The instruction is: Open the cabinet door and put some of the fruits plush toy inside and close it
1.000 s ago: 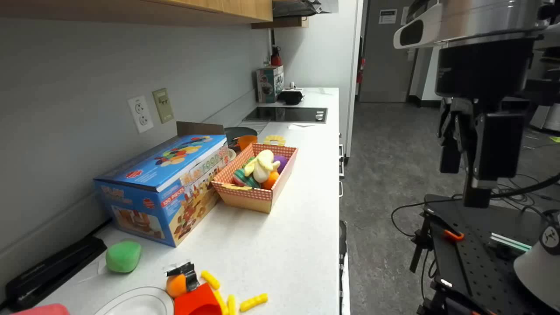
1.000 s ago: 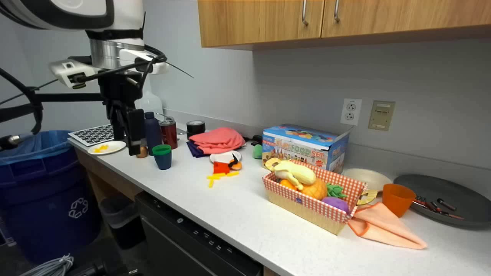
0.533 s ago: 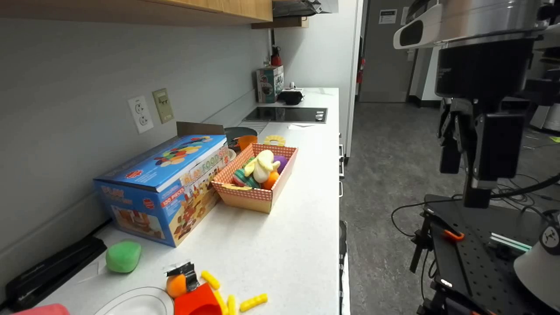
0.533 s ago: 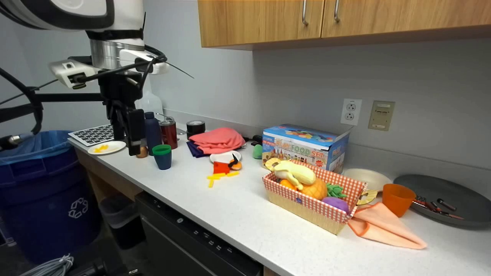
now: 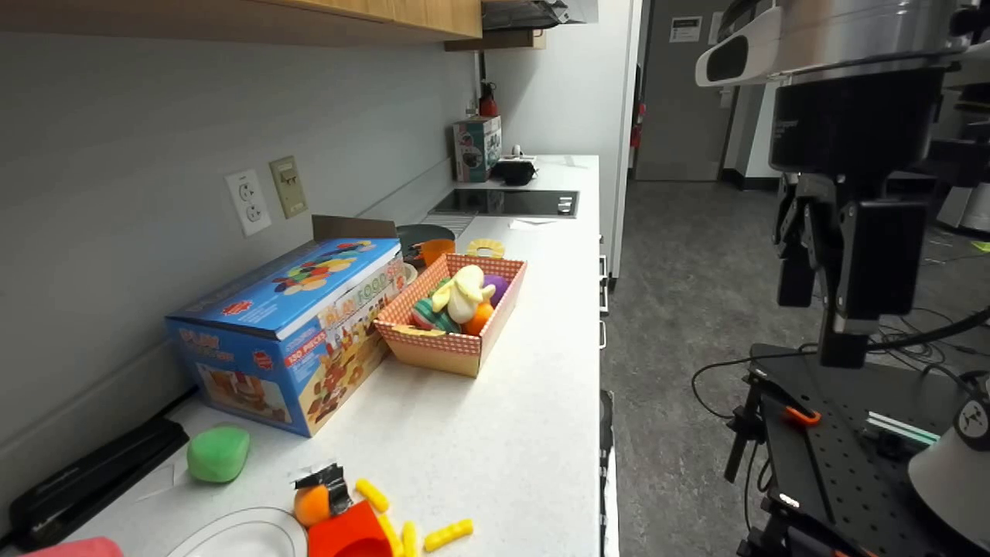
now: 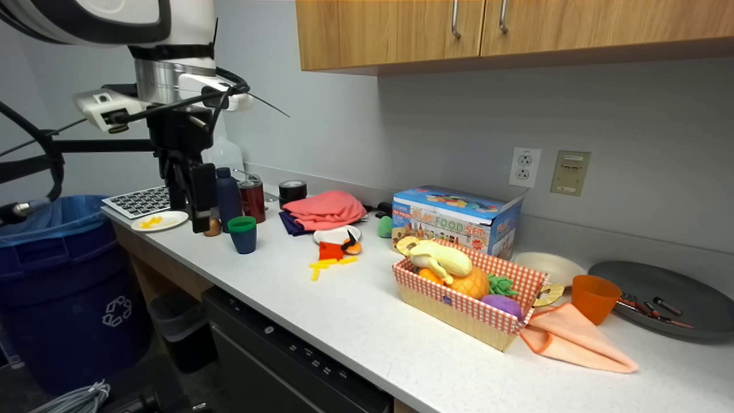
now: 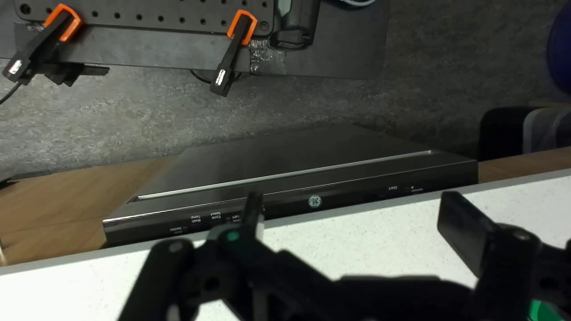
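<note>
Flat light tan wooden cabinet doors (image 6: 391,33): shut, side by side and high up; opening one looks like the step in hand, not yet begun.
Slim silver metal handles (image 6: 502,18): one is set by the meeting edge of each door; which is meant, I cannot tell.
Soft plush fruits (image 6: 472,283): below the doors, heaped in a rectangular tan basket (image 6: 453,318), checked red and white inside. A peeled, pale yellow banana (image 6: 450,258) lies on top, with a round purple fruit (image 6: 500,304) toward one end.
Black two-fingered pincer (image 7: 352,209): spread wide, nothing between its fingers, pointing down near the front edge of the speckled white bench (image 6: 344,310), well apart from basket and handles. The next move probably calls for it to rise, turn toward a handle, close on it and pull.
Black dishwasher (image 7: 290,178): under the bench edge, large in the wrist view, which shows the gap between the fingers plainly but neither doors nor fruits. In both exterior views the fingers look nearly in line.
Black glass cooktop (image 5: 506,203): far along the bench, in an exterior view that also shows a green-and-red striped fruit (image 5: 435,316) in the basket, but only the doors' lower edge and no handles.
</note>
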`<state>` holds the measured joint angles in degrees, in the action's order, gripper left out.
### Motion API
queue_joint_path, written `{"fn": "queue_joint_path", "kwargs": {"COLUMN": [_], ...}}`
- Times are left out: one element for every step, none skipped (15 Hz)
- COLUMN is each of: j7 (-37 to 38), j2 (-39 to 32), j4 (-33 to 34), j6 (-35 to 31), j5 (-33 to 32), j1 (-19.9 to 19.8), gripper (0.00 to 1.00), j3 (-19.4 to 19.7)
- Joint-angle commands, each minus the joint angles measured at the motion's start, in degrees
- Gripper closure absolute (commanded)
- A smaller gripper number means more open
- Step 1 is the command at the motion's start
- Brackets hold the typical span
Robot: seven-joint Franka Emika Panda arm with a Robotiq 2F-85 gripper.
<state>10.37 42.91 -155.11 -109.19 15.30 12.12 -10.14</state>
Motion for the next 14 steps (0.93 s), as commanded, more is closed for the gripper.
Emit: {"fn": "queue_joint_path", "kwargs": {"j7": [-0.25, -0.25, -0.25, -0.25, -0.25, -0.25, -0.25, -0.25, -0.25, -0.25, -0.25, -0.25, 0.49, 1.33], "j2": [0.04, 0.04, 0.04, 0.04, 0.04, 0.04, 0.04, 0.04, 0.04, 0.04, 0.04, 0.04, 0.26, 0.49], "j4": [0.10, 0.10, 0.10, 0.10, 0.10, 0.10, 0.10, 0.10, 0.10, 0.10, 0.10, 0.10, -0.20, -0.47], "j6": [0.19, 0.19, 0.19, 0.19, 0.19, 0.19, 0.19, 0.19, 0.19, 0.19, 0.19, 0.19, -0.94, -1.97], "j5": [0.23, 0.23, 0.23, 0.23, 0.23, 0.23, 0.23, 0.23, 0.23, 0.23, 0.23, 0.23, -0.62, -1.80], "j1": [-0.45, -0.45, -0.45, -0.45, -0.45, -0.45, -0.45, -0.45, -0.45, -0.45, -0.45, -0.45, -0.99, -1.64], "gripper": [0.00, 0.00, 0.00, 0.00, 0.00, 0.00, 0.00, 0.00, 0.00, 0.00, 0.00, 0.00, 0.00, 0.00], "j3": [-0.36, -0.36, -0.36, -0.36, -0.36, -0.36, -0.36, -0.36, -0.36, -0.36, -0.36, -0.36, -1.03, -1.81]}}
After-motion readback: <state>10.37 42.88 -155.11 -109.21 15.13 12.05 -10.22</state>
